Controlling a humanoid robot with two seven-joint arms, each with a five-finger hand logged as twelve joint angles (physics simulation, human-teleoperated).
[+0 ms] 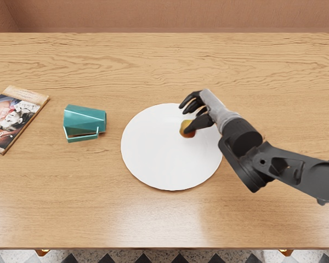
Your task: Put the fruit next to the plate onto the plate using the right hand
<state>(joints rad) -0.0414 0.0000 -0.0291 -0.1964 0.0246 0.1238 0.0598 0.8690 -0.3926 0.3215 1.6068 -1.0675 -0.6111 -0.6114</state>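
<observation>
Fruit [186,129], small and yellow-orange, shows in the head view inside the right part of the white plate [159,148], with a dark shadow close under it. Whether it rests on the plate's surface or sits just above it cannot be told. The right hand [200,112] is directly at the fruit, partly covering its upper right side. The arm reaches in from the picture's right edge across the plate's right rim. From this angle it cannot be told whether the hand is clasping the fruit or is loose around it. The rest of the plate's surface is plain white. Left of the plate, apart from it, a teal mug [85,121] lies tipped on its side on the wooden table [153,60]. Its inside is not visible. Further left, near the table's edge, a book [13,118] lies flat.
</observation>
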